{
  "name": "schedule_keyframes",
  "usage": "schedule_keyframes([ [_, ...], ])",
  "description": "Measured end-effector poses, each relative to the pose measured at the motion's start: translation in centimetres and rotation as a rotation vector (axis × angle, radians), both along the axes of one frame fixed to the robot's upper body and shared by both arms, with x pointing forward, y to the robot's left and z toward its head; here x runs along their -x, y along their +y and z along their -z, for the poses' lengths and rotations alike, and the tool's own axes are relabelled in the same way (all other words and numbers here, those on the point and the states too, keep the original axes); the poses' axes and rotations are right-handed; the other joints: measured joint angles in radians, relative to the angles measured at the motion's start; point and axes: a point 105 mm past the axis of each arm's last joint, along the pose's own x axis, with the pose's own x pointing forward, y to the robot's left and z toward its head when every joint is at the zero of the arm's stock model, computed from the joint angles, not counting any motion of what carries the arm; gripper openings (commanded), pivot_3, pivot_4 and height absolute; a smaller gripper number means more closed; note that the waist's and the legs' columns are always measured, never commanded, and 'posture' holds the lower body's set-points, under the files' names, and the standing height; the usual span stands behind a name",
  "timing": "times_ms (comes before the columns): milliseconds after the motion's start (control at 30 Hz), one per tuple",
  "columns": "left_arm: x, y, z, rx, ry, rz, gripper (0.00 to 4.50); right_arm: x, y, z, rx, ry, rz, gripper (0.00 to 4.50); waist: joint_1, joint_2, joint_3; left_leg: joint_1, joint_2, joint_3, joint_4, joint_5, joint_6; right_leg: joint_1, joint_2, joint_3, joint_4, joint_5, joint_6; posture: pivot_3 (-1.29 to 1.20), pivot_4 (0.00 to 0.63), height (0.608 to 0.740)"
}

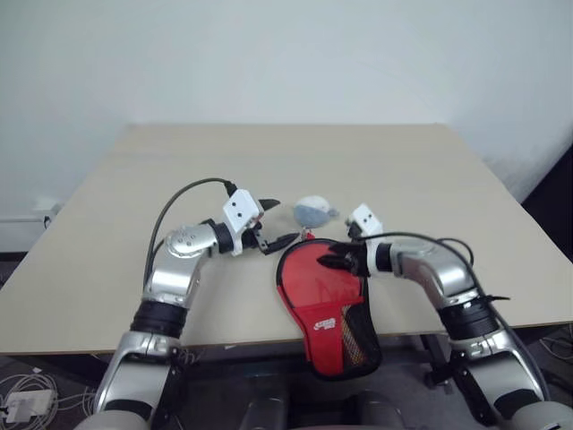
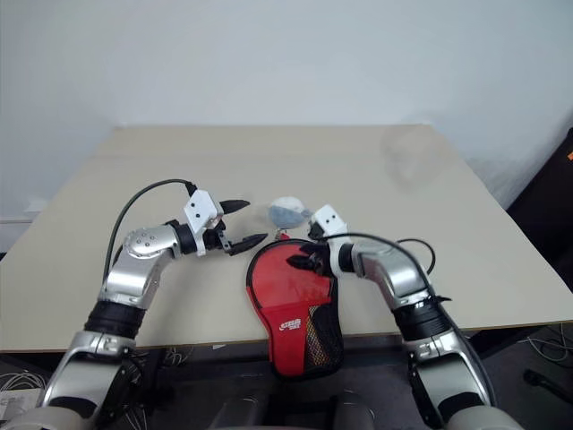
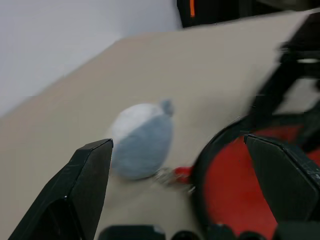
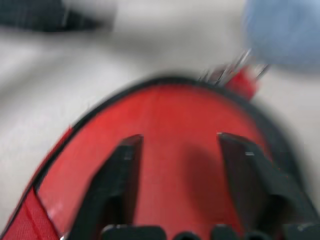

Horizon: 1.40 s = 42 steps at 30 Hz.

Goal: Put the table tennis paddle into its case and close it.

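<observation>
I see the case (image 1: pixel 324 303) lying closed; both grippers, left (image 1: pixel 273 222) at ten o'clock, right (image 1: pixel 333 261) above it, are released, empty.

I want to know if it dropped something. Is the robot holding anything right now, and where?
Nothing is held. The left gripper is open in the air beside the case, and the right gripper is open just above the case's red top.
</observation>
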Motion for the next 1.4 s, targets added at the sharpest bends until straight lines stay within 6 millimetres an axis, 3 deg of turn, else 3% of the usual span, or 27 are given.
schedule_keyframes([
  [67, 0.3, -0.5, -0.3, 0.026, 0.016, -0.009, 4.5, -0.7, 0.0, -1.4, -0.006, -0.037, -0.007, 4.39, 0.0, 0.0, 0.0, 0.0, 0.0, 0.0, 0.0, -0.001, 0.001, 0.0, 0.001, 0.0, 0.0, 0.0, 0.0, 0.0, 0.0, 0.706],
  [133, 0.7, -0.7, 0.0, 0.037, 0.036, -0.023, 4.5, -2.0, -0.2, -2.4, 0.002, -0.064, 0.006, 4.45, 0.0, 0.002, 0.001, 0.001, 0.0, 0.001, 0.0, -0.001, 0.001, 0.001, 0.002, 0.0, 0.0, 0.0, 0.0, 0.0, 0.0, 0.706],
  [233, 1.2, -1.4, 1.5, 0.058, 0.101, -0.022, 3.87, -4.3, -0.5, -4.4, 0.02, -0.14, 0.037, 4.5, -0.001, 0.003, 0.002, 0.0, 0.0, 0.003, 0.0, 0.001, -0.002, 0.0, 0.002, 0.001, 0.001, 0.0, 0.0, 0.0, 0.0, 0.706],
  [367, 1.3, -2.1, 1.9, 0.071, 0.117, -0.017, 2.47, -6.5, 0.1, -5.8, 0.019, -0.198, 0.062, 4.5, -0.002, 0.003, 0.002, 0.0, 0.0, 0.005, 0.0, 0.001, -0.003, 0.001, 0.003, 0.001, 0.001, 0.0, 0.0, 0.0, 0.0, 0.706],
  [600, 1.7, -3.7, 4.0, 0.08, 0.192, 0.01, 0.03, -9.0, 1.5, -4.8, 0.036, -0.198, 0.106, 4.5, -0.013, 0.003, 0.002, 0.0, 0.0, 0.007, -0.001, 0.001, -0.003, -0.001, 0.003, 0.003, 0.002, 0.001, -0.002, 0.0, 0.0, 0.706],
  [933, 3.4, -4.5, 7.4, -0.031, 0.278, 0.067, 0.03, -9.4, 4.6, -2.4, 0.057, -0.162, 0.148, 4.5, -0.037, 0.004, 0.002, -0.001, 0.001, 0.008, -0.002, 0.001, -0.005, -0.003, 0.003, 0.004, 0.004, 0.001, -0.002, 0.0, 0.0, 0.706],
  [1400, 3.9, -4.0, 7.5, -0.071, 0.272, 0.068, 0.03, -8.6, 5.5, 1.6, 0.127, -0.096, 0.208, 4.5, -0.045, 0.004, 0.002, -0.001, 0.001, 0.009, -0.004, 0.003, -0.008, -0.005, 0.003, 0.006, 0.005, 0.002, -0.004, 0.0, 0.0, 0.706],
])
